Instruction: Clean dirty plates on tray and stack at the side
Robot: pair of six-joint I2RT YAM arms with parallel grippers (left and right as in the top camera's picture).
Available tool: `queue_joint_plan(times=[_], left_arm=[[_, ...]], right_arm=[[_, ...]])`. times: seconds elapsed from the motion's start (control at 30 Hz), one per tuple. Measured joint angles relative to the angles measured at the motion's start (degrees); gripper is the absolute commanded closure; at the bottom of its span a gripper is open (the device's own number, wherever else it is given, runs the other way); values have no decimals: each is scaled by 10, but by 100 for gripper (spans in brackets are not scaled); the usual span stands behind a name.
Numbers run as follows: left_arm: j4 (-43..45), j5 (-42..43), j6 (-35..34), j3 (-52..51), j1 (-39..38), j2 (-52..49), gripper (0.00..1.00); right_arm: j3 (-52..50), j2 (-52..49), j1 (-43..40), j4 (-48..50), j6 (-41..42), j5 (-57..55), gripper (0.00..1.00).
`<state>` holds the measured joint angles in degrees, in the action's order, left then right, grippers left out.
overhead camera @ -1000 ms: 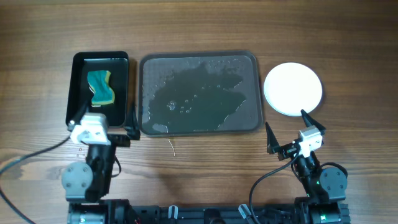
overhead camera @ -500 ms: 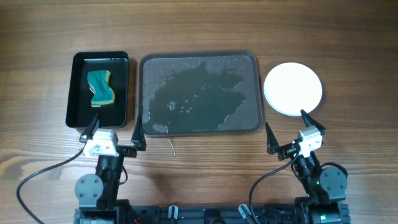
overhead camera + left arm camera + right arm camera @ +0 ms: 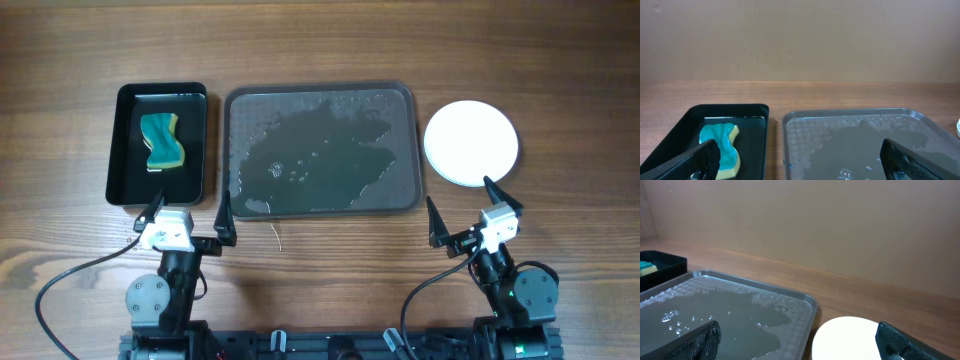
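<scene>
The dark-grey tray [image 3: 405,105] lies mid-table, wet with soapy water and holding no plates; it also shows in the left wrist view [image 3: 800,120] and the right wrist view [image 3: 807,302]. A white stack of plates [image 3: 472,143] sits on the table right of the tray, also in the right wrist view [image 3: 850,337]; only the top white plate shows. My left gripper [image 3: 186,213] is open and empty, in front of the gap between sponge tray and grey tray. My right gripper [image 3: 464,210] is open and empty, in front of the plates.
A smaller black tray [image 3: 125,150] with a teal-and-yellow sponge [image 3: 162,142] stands left of the grey tray. The sponge also shows in the left wrist view [image 3: 722,145]. Bare wooden table lies behind and in front of the trays.
My left arm has drawn back toward the front edge and a little right, away from the black tray. The right arm has not moved.
</scene>
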<state>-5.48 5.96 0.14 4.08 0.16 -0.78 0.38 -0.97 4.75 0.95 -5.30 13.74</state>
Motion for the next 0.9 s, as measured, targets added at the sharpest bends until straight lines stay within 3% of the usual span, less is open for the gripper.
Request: queue_joint_plan(times=[0.9], left_arm=[[18,0,0,-34,0,0,0]], right_arm=[[0,0,0,0,0,0,0]])
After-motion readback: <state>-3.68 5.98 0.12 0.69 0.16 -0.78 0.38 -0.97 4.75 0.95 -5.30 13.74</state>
